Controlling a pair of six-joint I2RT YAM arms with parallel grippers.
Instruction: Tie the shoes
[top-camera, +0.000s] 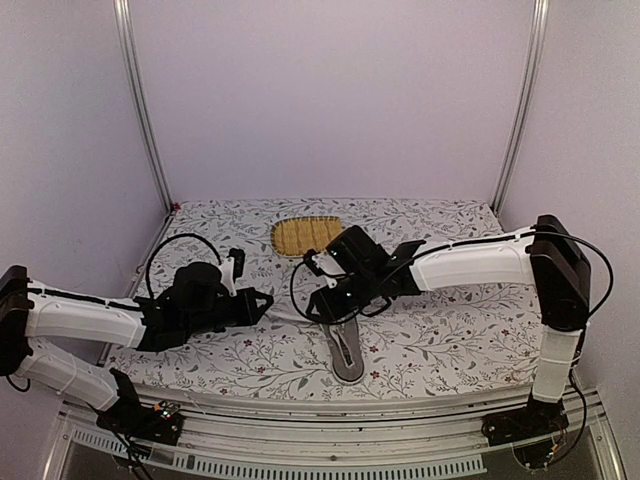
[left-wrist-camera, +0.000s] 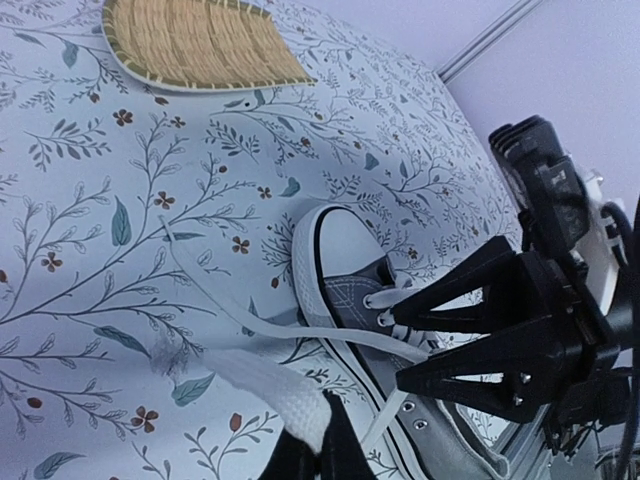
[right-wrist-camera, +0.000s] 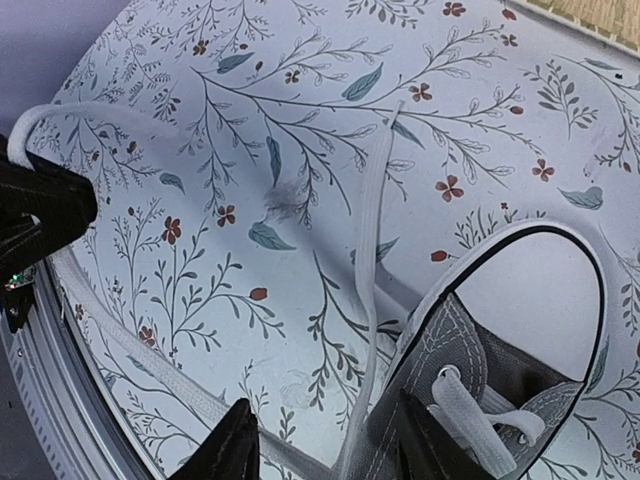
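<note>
The grey sneaker (top-camera: 347, 352) with white toe cap lies on the floral cloth, toe toward the far side; it also shows in the left wrist view (left-wrist-camera: 352, 292) and the right wrist view (right-wrist-camera: 520, 330). My left gripper (left-wrist-camera: 318, 445) is shut on one white lace (left-wrist-camera: 270, 385), left of the shoe (top-camera: 262, 300). My right gripper (right-wrist-camera: 325, 440) is open, its jaws spread just above the shoe's eyelets (top-camera: 322, 308). A second lace (right-wrist-camera: 375, 250) lies loose on the cloth and passes between the right fingers. The held lace runs taut across the right wrist view (right-wrist-camera: 130, 350).
A yellow woven mat (top-camera: 305, 236) lies on the far side of the cloth, beyond the shoe; it also shows in the left wrist view (left-wrist-camera: 190, 45). Metal frame posts (top-camera: 140, 100) stand at the back corners. The table's near edge rail (top-camera: 300, 455) runs below the shoe.
</note>
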